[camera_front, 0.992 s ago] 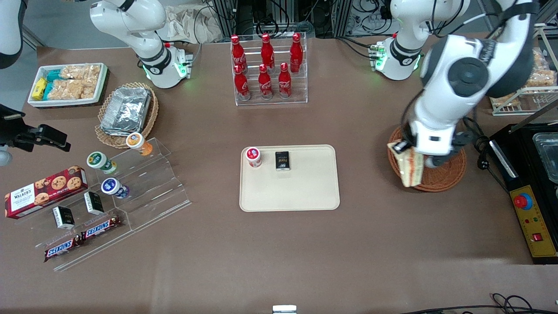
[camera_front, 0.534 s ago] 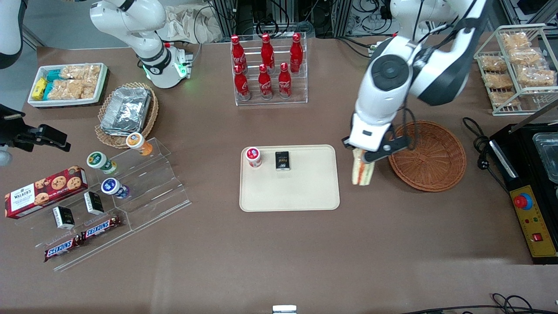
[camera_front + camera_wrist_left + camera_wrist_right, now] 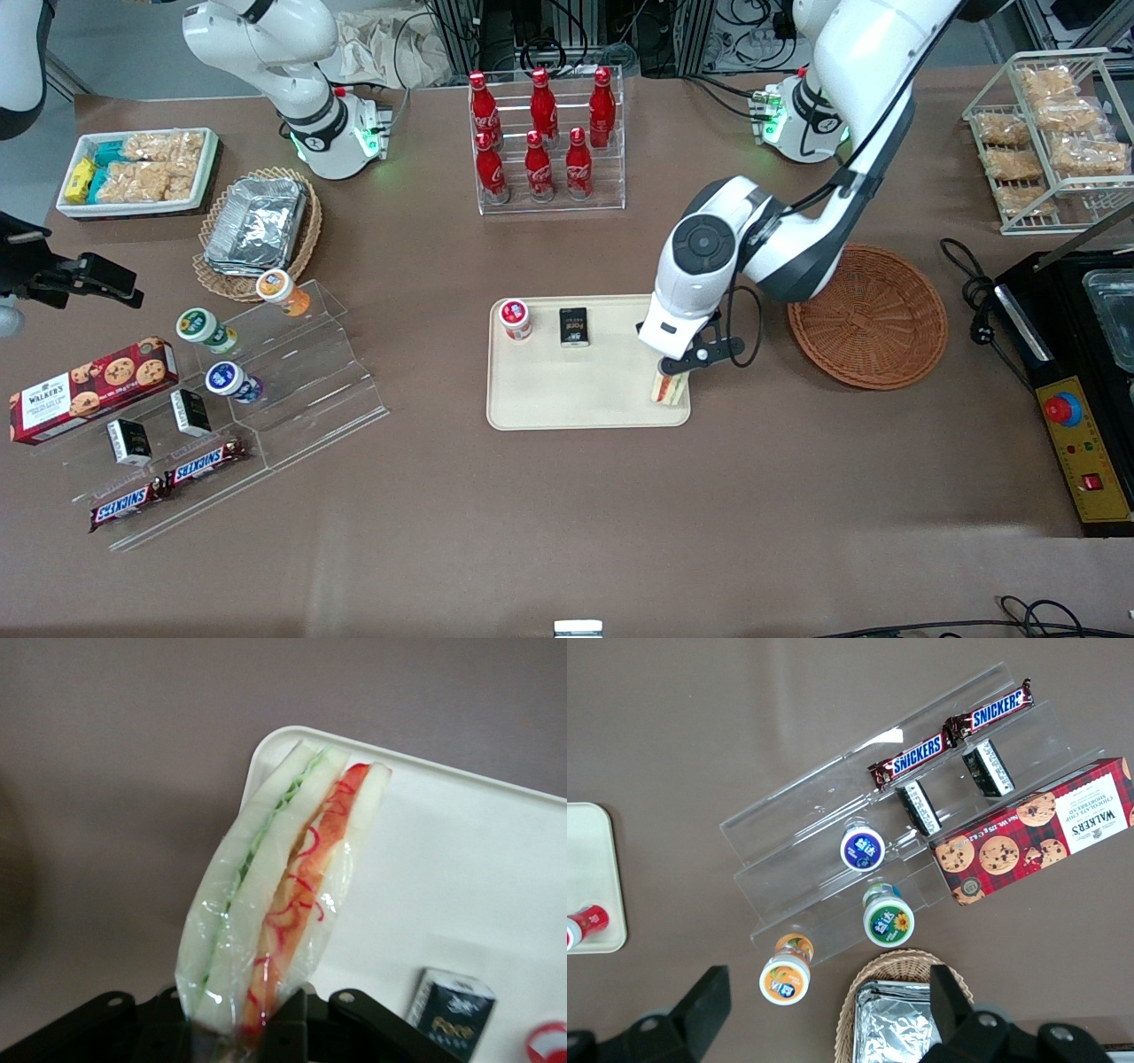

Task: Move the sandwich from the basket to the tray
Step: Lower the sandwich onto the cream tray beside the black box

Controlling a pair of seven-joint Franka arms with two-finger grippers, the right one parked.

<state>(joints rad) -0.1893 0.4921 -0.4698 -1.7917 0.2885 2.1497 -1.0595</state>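
Note:
My gripper (image 3: 671,377) is shut on the sandwich (image 3: 670,388), a plastic-wrapped wedge of white bread with red and green filling (image 3: 283,895). It holds the sandwich over the corner of the cream tray (image 3: 602,403) nearest the front camera, at the working arm's end. Whether the sandwich touches the tray cannot be told. The round reddish-brown basket (image 3: 873,319) stands beside the tray toward the working arm's end, with nothing in it. The wrist view shows the tray's rim (image 3: 416,757) under the sandwich tip.
On the tray lie a red-lidded cup (image 3: 515,317) and a small black packet (image 3: 574,326). A rack of red bottles (image 3: 542,142) stands farther from the front camera. A clear stepped shelf of snacks (image 3: 266,390) lies toward the parked arm's end.
My gripper has carried the sandwich from above the basket across the table to the tray's near corner, and has come lower. The basket is left with nothing in it.

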